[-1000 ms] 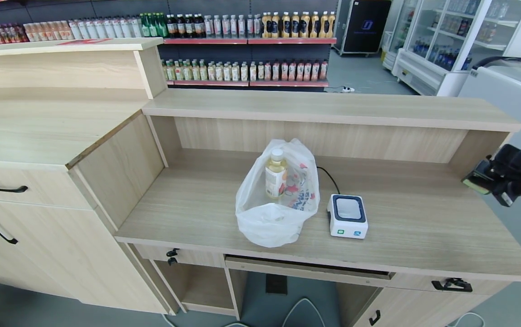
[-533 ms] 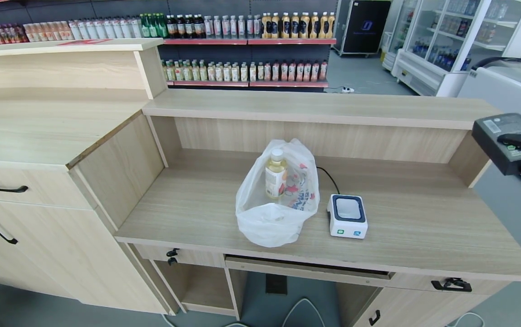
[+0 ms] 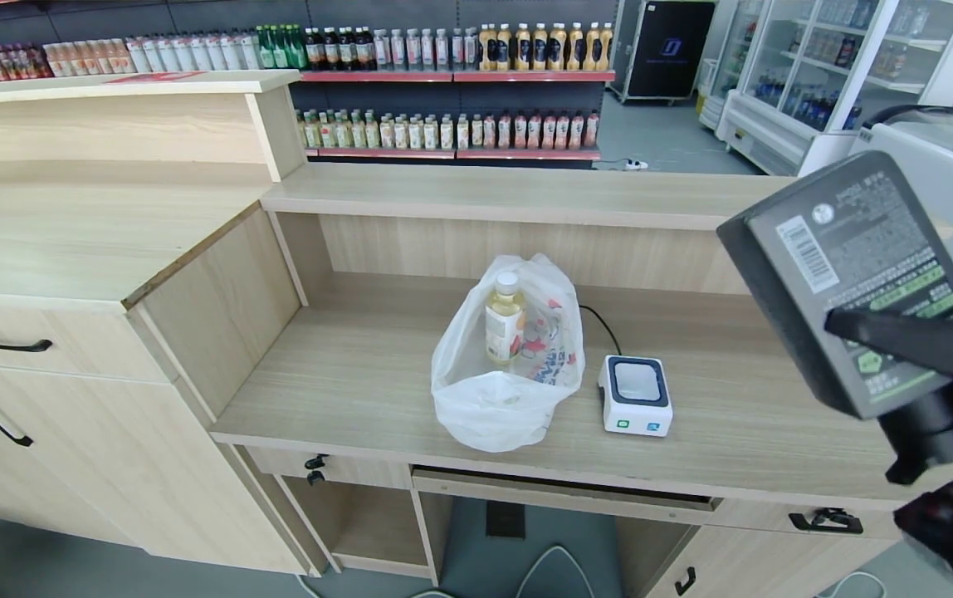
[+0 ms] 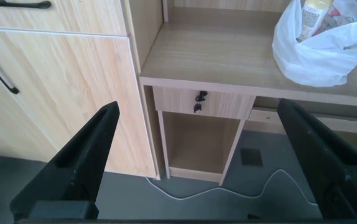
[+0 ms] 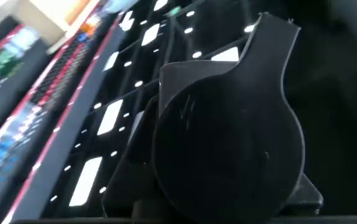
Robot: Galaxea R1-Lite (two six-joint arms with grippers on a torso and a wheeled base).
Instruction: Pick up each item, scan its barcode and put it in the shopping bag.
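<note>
I'm looking at one flat dark grey box point(image 3: 850, 249) with a single white barcode label, and the right gripper point(image 3: 912, 345) is clamping it. One black finger point(image 3: 925, 345) is lying across the printed face, up high at the right, well above the pale wooden counter point(image 3: 360, 374). The labelled face is tilting up toward the head camera, well apart from the scanner.

One white square scanner with a dark window point(image 3: 636, 394) is sitting on the counter, with one black cable point(image 3: 601, 324) running off behind it. Just beside it, to its left, one white plastic shopping bag point(image 3: 493, 407) is standing open. I'm counting one clear bottle of yellow drink with a white cap point(image 3: 505, 320) standing upright inside.

The left gripper point(image 4: 197, 106) is hanging low in front of the counter. Its two black fingers point(image 4: 79, 168) are spreading wide and gripping nothing. From the left wrist view I'm seeing the bag up on the counter edge beyond them.
</note>
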